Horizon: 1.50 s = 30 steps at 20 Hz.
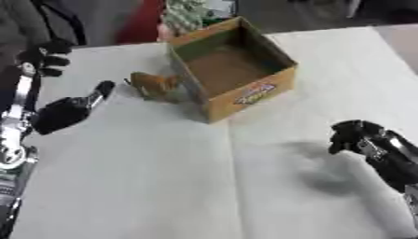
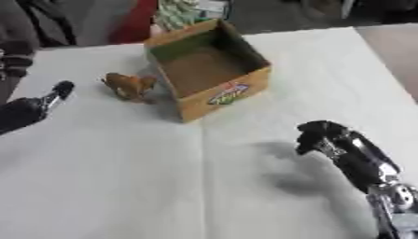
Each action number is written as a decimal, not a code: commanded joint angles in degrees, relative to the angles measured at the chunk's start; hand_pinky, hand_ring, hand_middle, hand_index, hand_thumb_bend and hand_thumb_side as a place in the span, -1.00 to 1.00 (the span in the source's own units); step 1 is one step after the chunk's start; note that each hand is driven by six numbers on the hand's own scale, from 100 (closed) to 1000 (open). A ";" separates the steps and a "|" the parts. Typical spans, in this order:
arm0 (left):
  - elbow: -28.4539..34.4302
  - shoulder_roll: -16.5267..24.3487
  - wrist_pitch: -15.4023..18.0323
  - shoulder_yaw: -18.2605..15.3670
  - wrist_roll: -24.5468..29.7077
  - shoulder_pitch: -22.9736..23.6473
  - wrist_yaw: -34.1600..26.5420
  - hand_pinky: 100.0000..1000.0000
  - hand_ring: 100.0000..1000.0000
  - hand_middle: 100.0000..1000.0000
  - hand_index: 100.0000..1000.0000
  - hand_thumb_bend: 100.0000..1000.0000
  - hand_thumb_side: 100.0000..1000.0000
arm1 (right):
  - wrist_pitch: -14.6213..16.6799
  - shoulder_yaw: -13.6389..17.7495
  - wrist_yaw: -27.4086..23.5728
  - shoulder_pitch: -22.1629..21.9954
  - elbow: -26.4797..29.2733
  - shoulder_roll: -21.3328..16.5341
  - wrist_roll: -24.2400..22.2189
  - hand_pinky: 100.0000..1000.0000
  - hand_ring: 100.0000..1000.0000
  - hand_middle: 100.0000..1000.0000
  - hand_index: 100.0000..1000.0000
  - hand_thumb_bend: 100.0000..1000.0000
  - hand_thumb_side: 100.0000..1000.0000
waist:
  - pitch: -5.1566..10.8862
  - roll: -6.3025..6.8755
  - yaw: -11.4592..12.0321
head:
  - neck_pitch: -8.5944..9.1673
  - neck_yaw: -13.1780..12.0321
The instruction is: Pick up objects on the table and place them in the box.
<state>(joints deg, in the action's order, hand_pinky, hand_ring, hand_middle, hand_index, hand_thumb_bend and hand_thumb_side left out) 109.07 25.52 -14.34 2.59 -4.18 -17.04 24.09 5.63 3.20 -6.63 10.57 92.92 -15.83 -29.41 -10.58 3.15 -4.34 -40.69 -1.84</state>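
Cardboard box (image 1: 245,100), one; brown object (image 1: 153,85), one; both hands' fingers unclear.

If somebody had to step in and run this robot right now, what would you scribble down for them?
Left hand: over the table's left side, holding nothing, a finger stretched toward the brown object; the rest of the fingers are hard to read.
Right hand: above the table at the right, fingers curled, holding nothing.
Brown object: on the table against the left wall of the cardboard box.
Box: open, upright, looks empty inside.
Done: nothing is in the box yet.
Left: grasp the brown object, probably with the nearer left hand, and drop it in the box.
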 commanded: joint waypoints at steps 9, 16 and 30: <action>-3.37 14.41 -1.11 6.73 16.45 -13.10 5.25 0.53 0.58 0.53 0.72 0.34 -0.45 | 0.00 0.12 0.19 0.16 1.02 -1.11 -0.34 0.14 0.05 0.04 0.44 -1.00 0.08 | 1.35 0.48 -0.79 | 0.87 -0.13; -15.99 15.99 0.37 13.77 30.21 -27.60 6.00 0.55 0.60 0.52 0.71 0.46 -0.31 | -0.04 -0.22 0.32 -0.01 0.90 -1.21 -0.73 0.14 0.05 0.04 0.44 -1.00 0.09 | 1.61 0.78 -1.44 | 1.46 0.11; -46.28 1.43 8.21 14.26 36.15 -39.90 19.28 0.55 0.61 0.50 0.70 0.53 -0.19 | -0.06 -0.51 0.41 0.04 0.81 -1.04 -1.11 0.14 0.05 0.04 0.43 -1.00 0.10 | 1.44 0.78 -2.66 | 2.50 0.64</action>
<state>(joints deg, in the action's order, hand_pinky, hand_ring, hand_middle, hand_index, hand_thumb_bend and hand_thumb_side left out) 64.19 26.82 -6.78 17.94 31.82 -55.29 42.08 5.47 2.76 -6.22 10.07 92.91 -15.91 -30.28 -9.89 4.14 -7.04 -38.74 -1.34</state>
